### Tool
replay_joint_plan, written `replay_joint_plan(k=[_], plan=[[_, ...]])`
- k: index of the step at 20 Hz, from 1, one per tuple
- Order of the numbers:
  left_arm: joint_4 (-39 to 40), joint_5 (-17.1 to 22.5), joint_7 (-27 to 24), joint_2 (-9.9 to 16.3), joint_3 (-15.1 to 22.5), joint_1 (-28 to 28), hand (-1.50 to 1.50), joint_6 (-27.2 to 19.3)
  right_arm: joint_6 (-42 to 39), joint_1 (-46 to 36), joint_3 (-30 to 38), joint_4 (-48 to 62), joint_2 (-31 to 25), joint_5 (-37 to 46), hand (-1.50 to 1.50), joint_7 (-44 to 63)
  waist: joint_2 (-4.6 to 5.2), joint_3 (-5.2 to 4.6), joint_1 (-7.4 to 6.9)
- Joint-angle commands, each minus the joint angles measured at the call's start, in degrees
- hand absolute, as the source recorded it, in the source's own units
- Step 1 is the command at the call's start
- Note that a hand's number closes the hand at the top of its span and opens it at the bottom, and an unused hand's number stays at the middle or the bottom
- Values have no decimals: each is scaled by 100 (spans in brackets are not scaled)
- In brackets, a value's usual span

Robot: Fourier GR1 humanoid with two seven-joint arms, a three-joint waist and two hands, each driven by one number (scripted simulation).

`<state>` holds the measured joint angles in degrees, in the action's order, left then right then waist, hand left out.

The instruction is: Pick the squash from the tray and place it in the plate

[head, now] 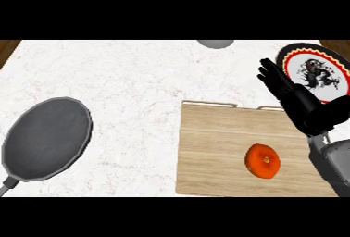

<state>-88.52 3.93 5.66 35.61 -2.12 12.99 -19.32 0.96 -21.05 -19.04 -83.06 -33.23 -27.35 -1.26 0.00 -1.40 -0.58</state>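
On the white marbled counter (pixel 130 83), right half: a wooden tray (pixel 219 148) with thin metal handles along its far edge, lying flat. On the tray, toward its near right part: one orange squash (pixel 263 160), round and ribbed, free of any hand. Beyond the tray, at the far right corner of the counter: a round plate (pixel 333 65) with black rim, red ring and a white centre bearing a dark dragon figure; its left part is hidden behind the hand. Right hand (pixel 290 92): black, raised above the tray's far right corner, fingers straight and held together, pointing away toward the far left, overlapping the plate's left edge; nothing in its grasp, well apart from the squash. Right forearm (pixel 331 162): grey, entering from the lower right and angling up to the wrist over the tray's right side. On the left of the counter: a dark grey pan (pixel 46 139), round, its handle running off toward the lower left edge. At the far edge, centre right: part of a grey rounded object (pixel 216 43), cut off, kind not discernible.
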Motion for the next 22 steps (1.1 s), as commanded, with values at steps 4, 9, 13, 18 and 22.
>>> replay_joint_plan(k=[4,9,13,18,22], plan=[[276,580,186,-671,389,-271,0,601,-1240,122,516,32,-198,-751,150,-425,23,142,91],[485,916,410,-1225,676,-574,0,694,87,571,1003,391,-678,646,-150,-1327,25,154,401],[682,812,164,-1407,863,-546,0,835,-1057,1799,1087,780,-191,171,-150,-3136,24,156,241],[1075,728,331,-1581,805,-46,0,812,-1175,2062,659,713,-704,1541,-150,-3739,8,142,174],[870,723,-12,-1566,773,-574,0,1099,-1460,2114,858,866,-1096,1865,-150,-3831,-3,140,79]])
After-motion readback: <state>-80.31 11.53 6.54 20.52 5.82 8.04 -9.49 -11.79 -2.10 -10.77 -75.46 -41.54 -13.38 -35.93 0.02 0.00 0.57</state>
